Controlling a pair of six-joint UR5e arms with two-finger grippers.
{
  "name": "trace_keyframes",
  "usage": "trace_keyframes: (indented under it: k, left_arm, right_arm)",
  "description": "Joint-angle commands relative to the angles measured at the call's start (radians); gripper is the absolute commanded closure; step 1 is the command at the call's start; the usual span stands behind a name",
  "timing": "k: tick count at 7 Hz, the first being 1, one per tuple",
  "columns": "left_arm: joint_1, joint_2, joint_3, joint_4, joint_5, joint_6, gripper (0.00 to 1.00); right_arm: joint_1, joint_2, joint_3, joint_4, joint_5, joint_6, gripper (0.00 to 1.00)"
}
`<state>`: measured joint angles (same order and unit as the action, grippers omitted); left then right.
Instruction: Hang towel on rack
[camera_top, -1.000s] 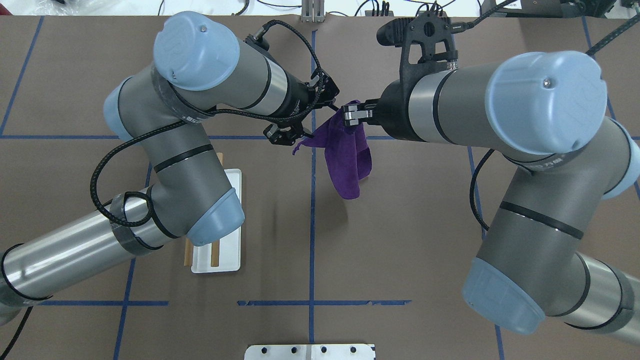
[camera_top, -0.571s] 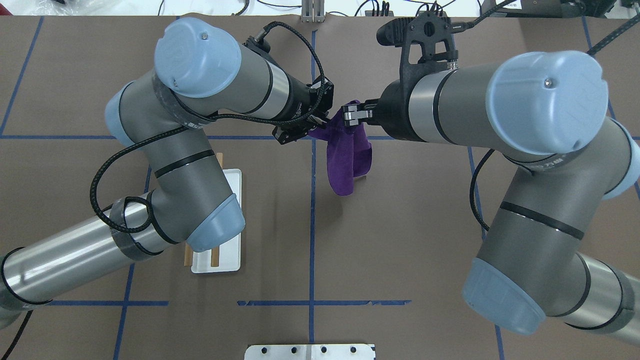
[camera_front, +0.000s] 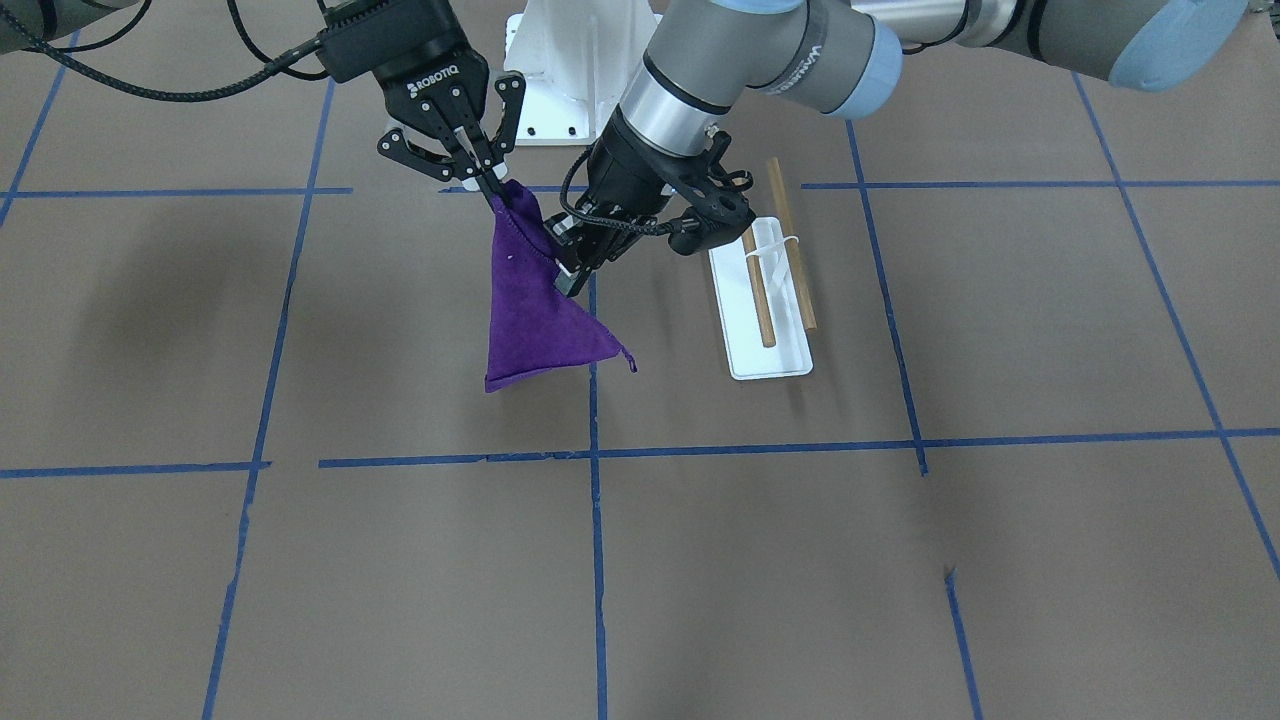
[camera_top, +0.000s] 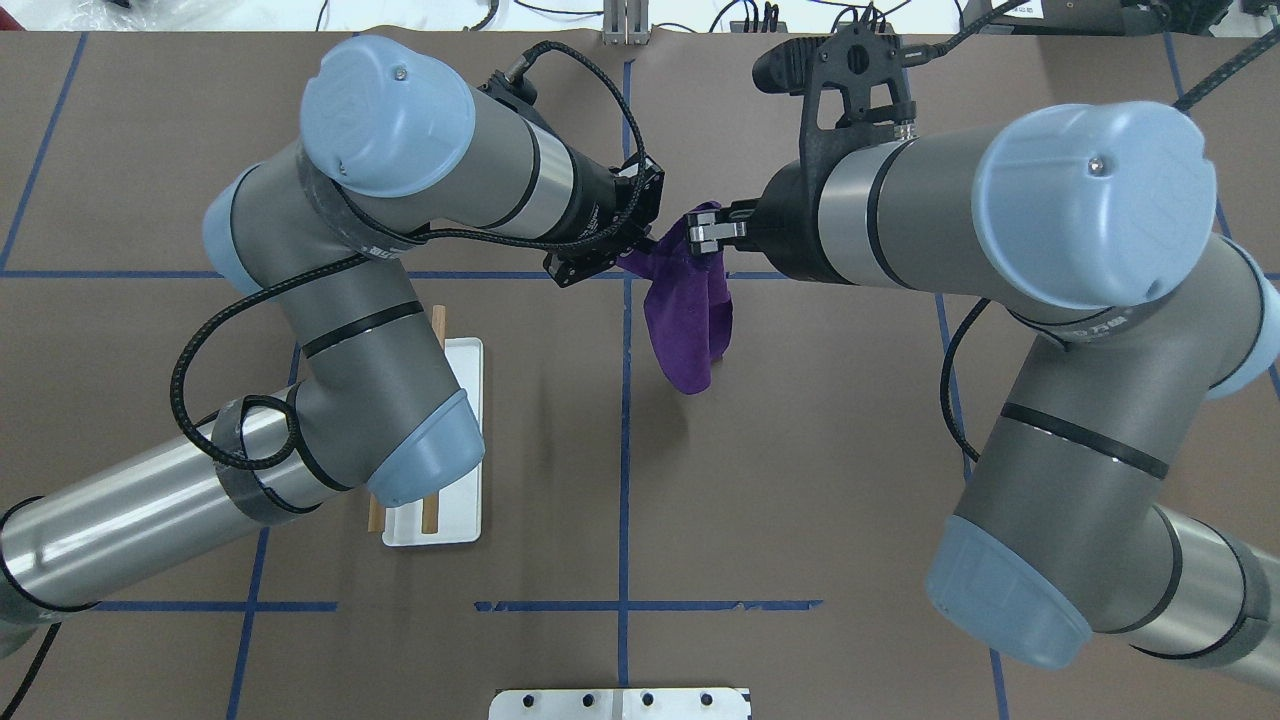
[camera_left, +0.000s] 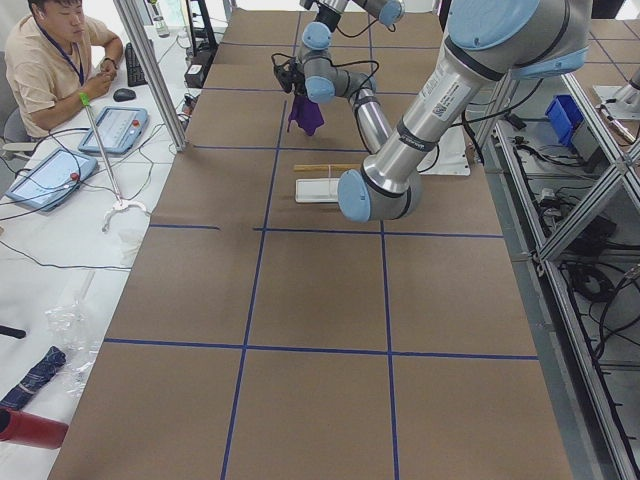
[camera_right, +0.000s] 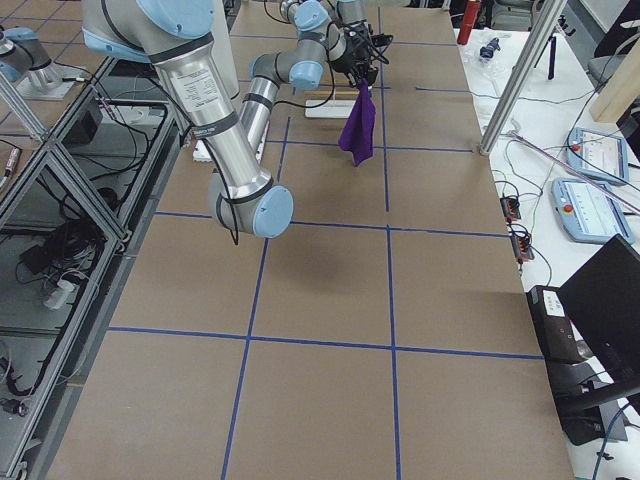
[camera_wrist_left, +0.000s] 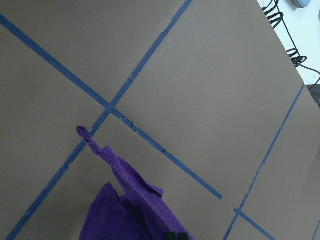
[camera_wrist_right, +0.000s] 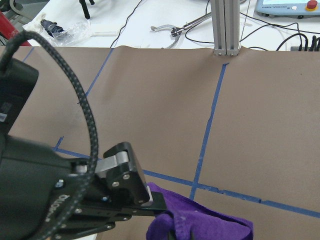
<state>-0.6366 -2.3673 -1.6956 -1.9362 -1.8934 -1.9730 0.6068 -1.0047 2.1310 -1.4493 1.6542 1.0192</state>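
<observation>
My two arms, left arm (camera_top: 380, 380) and right arm (camera_top: 920, 210): tubular links in matte grey and brushed silver, pale-blue round joint caps each with one small centre screw, thin black rings at the seams, faint white lettering on the wrist bands. My left gripper (camera_front: 568, 280) and right gripper (camera_front: 492, 193): black two-finger linkage units with small silver pivot screws and silvery pads, the right one marked ROBOTIQ in white. Braided black cables (camera_top: 190, 360) loop along my left forearm under dark bands, and a black bracket (camera_top: 850, 70) sits on my right wrist.
</observation>
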Motion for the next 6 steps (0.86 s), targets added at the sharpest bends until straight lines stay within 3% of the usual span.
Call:
trace_keyframes:
  k: [1,3,6]
  left_arm:
    - [-0.002,0.029,-0.033,0.0,-0.001,0.014,1.0]
    - [-0.011,0.091,-0.09,0.0,-0.003,0.11,1.0]
    - [-0.056,0.254,-0.251,0.002,-0.015,0.39,1.0]
  right_arm:
    - [0.002,-0.011,-0.005,-0.014,0.021,-0.004,0.0]
    - [0.033,-0.023,-0.013,-0.04,0.119,-0.004,0.0]
    - [0.088,-0.092,-0.019,-0.172,0.128,-0.138,0.0]
